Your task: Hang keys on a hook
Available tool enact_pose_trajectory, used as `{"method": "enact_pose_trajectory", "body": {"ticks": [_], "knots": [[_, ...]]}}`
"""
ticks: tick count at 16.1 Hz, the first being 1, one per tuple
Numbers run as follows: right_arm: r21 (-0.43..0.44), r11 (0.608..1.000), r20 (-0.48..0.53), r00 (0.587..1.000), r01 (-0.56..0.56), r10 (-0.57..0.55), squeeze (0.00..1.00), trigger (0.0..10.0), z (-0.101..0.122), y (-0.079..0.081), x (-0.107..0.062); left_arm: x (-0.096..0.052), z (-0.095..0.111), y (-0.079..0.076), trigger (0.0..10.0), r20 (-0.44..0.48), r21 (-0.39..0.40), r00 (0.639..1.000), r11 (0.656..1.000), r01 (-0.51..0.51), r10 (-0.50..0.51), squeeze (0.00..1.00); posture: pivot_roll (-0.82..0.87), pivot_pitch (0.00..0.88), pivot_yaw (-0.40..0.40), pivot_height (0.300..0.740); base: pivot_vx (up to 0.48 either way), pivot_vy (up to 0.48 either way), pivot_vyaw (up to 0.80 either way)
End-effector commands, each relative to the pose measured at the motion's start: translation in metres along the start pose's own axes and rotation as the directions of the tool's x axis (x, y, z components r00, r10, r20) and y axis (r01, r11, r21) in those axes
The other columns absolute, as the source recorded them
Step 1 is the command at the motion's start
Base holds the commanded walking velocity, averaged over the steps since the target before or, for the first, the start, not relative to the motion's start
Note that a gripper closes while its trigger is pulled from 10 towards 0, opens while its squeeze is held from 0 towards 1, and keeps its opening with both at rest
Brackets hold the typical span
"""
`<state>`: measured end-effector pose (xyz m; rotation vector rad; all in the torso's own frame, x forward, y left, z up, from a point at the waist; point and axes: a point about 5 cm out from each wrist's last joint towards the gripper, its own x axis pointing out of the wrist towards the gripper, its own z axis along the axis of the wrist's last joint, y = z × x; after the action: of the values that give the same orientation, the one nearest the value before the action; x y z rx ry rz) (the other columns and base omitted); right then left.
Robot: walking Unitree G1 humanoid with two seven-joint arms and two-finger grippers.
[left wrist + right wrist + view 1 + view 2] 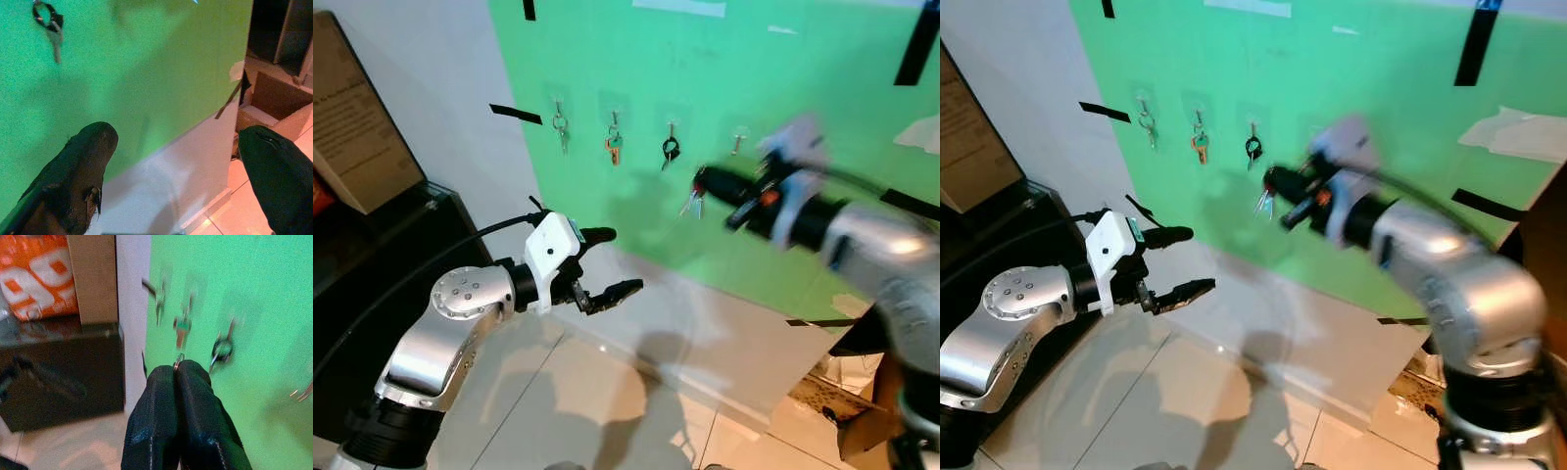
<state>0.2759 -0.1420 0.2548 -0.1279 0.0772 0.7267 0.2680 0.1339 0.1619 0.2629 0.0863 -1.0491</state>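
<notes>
My right gripper is raised close to the green wall panel, shut on a small bunch of silver keys that dangles below its tips. In the right wrist view the fingers are pressed together with the key ring poking out at the tips. Clear hooks line the panel: one carries silver keys, one an orange and teal key, one a black key. The fourth hook, just above and right of my right gripper, looks bare. My left gripper is open, lower left, apart from the wall.
A black cabinet stands at the left with a cardboard box on it. Cardboard boxes sit on the floor at the right. Strips of black tape edge the green panel. White wall and pale tiles lie below.
</notes>
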Motion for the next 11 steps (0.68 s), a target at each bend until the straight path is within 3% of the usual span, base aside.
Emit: {"method": "enact_pose_trajectory", "body": {"ticks": [1, 6, 8, 11], "knots": [[0.004, 0.999, 0.019, 0.999, -0.039, 0.039, 0.00, 10.0, 0.006, 0.004, -0.002, -0.004, 0.004, 0.001, 10.0, 0.002, 0.011, 1.000, 1.000, 0.001, -0.001, 0.06, -0.06, 0.000, 0.062, 0.740, 0.000, 0.000, 0.00], [0.049, 0.999, 0.012, 1.000, 0.001, -0.002, 0.00, 10.0, 0.003, 0.002, 0.005, -0.002, 0.007, 0.001, 10.0, 0.006, 0.013, 1.000, 1.000, 0.021, -0.021, 0.07, -0.06, 0.000, 0.066, 0.740, 0.000, 0.000, 0.00], [0.114, 0.991, 0.040, 0.996, 0.070, -0.075, 0.00, 10.0, 0.004, -0.006, 0.013, -0.001, 0.008, 0.002, 10.0, 0.006, 0.018, 1.000, 0.999, 0.027, -0.027, 0.07, -0.06, 0.000, 0.070, 0.740, 0.000, 0.000, 0.00], [0.143, 0.984, 0.041, 0.993, 0.104, -0.110, 0.00, 10.0, 0.002, -0.010, 0.024, 0.000, 0.009, 0.002, 10.0, 0.006, 0.022, 1.000, 0.999, 0.030, -0.030, 0.07, -0.06, 0.000, 0.070, 0.740, 0.000, 0.000, 0.00]]}}
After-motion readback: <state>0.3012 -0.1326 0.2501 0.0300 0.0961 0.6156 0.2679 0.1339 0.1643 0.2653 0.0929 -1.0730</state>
